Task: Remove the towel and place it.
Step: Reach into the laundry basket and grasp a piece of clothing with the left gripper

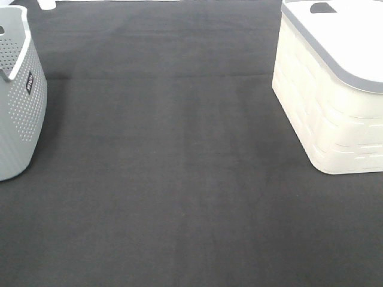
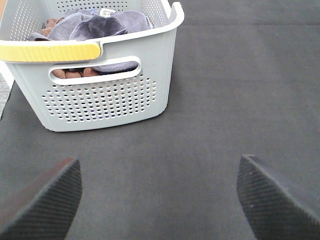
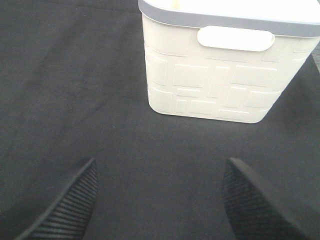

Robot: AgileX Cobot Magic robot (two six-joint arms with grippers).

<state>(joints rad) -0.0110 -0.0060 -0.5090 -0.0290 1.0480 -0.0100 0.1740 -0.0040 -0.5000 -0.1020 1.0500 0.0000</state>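
The grey-lavender towel (image 2: 95,25) lies crumpled inside the grey perforated basket (image 2: 105,100), with a small white tag showing at its far side; something brown lies under it. In the exterior high view only the basket's side (image 1: 21,101) shows at the left edge, and the towel is hidden. My left gripper (image 2: 160,200) is open and empty, high over the black cloth, a short way in front of the basket. My right gripper (image 3: 160,200) is open and empty, facing the white bin (image 3: 220,75). Neither gripper shows in the exterior high view.
A black cloth (image 1: 179,167) covers the table. The white bin with a grey rim (image 1: 335,101) stands at the right. The basket has a yellow strip (image 2: 50,50) on its near rim and a handle slot below it.
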